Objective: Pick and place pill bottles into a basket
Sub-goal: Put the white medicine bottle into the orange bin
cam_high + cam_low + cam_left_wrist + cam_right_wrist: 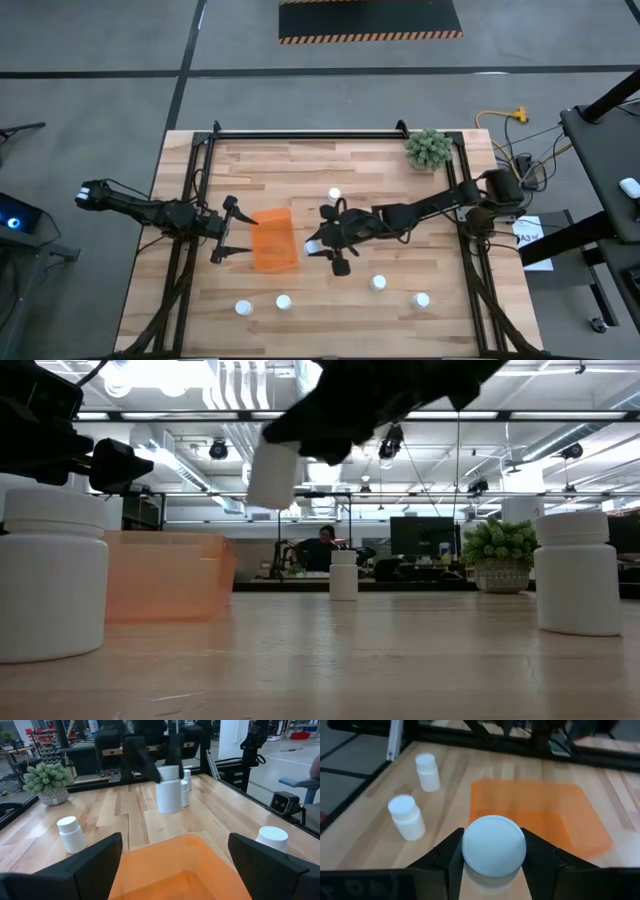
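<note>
High view first: the right gripper sits just beside the orange basket, on its right side, with a pill bottle pinched between its fingers. From table level that bottle hangs clear of the wood, well above the basket's rim. The basket looks empty as far as I can see. The left gripper waits at the basket's other side, fingers spread wide above the level of the orange rim.

Five more bottles stand loose on the table: one behind the right gripper, two near the front edge to the left, and two toward the front right. A small green plant sits in the far right corner.

I judge this as the carrying step for the first bottle. Next, the right arm needs to travel a little left until the bottle is over the basket's floor, lower it, then let go without clipping the near wall.
</note>
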Robot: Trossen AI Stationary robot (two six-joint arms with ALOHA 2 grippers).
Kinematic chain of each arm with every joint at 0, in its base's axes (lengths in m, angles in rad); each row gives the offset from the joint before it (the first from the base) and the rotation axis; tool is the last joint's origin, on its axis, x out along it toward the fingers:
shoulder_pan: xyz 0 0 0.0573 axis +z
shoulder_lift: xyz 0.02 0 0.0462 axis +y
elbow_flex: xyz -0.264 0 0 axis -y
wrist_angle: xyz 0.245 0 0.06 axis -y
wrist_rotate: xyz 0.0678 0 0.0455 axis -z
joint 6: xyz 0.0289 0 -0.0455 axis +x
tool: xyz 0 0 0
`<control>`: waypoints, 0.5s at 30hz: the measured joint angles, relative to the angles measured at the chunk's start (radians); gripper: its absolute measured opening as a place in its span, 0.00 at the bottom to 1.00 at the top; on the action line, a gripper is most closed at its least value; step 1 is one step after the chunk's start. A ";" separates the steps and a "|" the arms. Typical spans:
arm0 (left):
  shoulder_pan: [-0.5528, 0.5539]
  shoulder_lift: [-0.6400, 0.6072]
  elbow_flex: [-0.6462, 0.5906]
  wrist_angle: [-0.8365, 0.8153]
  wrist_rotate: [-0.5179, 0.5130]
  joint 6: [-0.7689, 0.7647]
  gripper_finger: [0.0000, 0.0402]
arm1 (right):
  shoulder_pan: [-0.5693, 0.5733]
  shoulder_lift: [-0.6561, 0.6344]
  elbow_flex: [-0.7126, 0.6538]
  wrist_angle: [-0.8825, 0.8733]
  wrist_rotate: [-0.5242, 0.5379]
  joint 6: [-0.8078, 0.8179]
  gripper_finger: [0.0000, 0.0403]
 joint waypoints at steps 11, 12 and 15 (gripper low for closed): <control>0.000 0.001 0.000 0.000 0.000 0.000 0.86 | -0.003 0.079 0.112 -0.002 -0.054 -0.029 0.36; 0.000 0.001 0.000 0.001 0.000 0.000 0.86 | -0.003 0.085 0.115 -0.002 -0.055 -0.029 0.36; 0.000 0.001 0.000 0.001 0.000 0.000 0.86 | -0.011 0.089 0.121 -0.005 -0.056 -0.029 0.36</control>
